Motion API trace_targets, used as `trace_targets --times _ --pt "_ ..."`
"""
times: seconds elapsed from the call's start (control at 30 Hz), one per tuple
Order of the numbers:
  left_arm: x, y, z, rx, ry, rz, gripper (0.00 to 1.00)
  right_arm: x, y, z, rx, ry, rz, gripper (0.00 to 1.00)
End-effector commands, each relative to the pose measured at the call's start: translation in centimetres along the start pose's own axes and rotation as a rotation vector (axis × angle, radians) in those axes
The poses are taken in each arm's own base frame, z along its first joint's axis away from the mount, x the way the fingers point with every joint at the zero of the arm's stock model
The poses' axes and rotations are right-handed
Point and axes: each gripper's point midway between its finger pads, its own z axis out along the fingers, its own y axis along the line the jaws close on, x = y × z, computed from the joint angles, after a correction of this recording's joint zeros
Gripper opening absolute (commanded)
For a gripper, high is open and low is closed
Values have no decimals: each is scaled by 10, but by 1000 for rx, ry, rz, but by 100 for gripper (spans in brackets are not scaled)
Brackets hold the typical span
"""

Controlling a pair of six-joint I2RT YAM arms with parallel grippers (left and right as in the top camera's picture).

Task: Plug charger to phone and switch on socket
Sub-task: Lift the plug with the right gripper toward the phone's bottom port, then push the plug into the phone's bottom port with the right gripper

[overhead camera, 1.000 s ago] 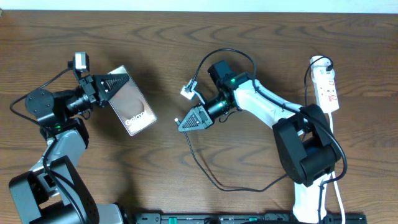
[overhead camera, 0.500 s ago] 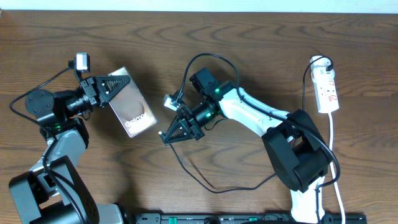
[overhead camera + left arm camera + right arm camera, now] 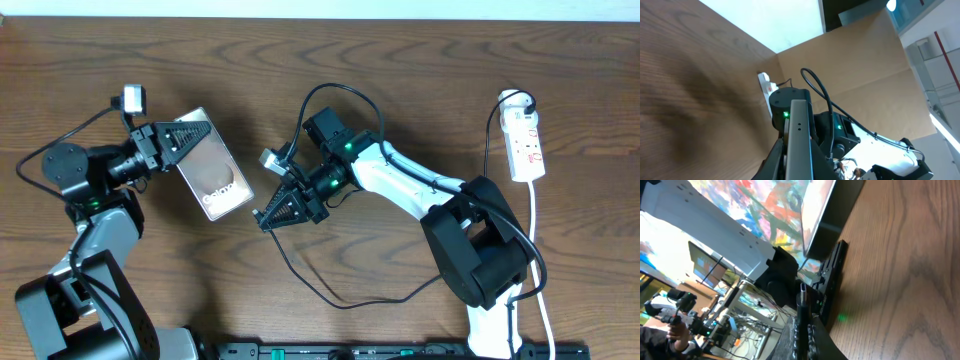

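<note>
My left jaws gripped the phone [image 3: 212, 170] at 11 o'clock; my right jaws pinched the charger [image 3: 803, 294] at its 4 o'clock. Plugging was in hand, I judged; next the tip needed lining up with the phone's lower edge.

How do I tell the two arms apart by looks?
Not by colour: both arms have white shells over black joints. Both carry a green light, thin black cables and black triangular grippers: left gripper, right gripper.
</note>
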Motion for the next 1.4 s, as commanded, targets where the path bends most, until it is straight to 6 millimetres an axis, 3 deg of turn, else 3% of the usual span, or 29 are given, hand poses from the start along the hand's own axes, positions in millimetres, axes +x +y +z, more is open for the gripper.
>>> trace_targets --times 0.0,0.83,1.37 --pt "-5 -7 6 5 -19 50 7 -1 4 2 -42 -15 7 1" --pt "7 -11 30 33 22 85 7 -2 3 2 -41 -16 -5 1" --pt "9 -9 32 34 21 80 8 -2 3 2 -41 -16 -14 1"
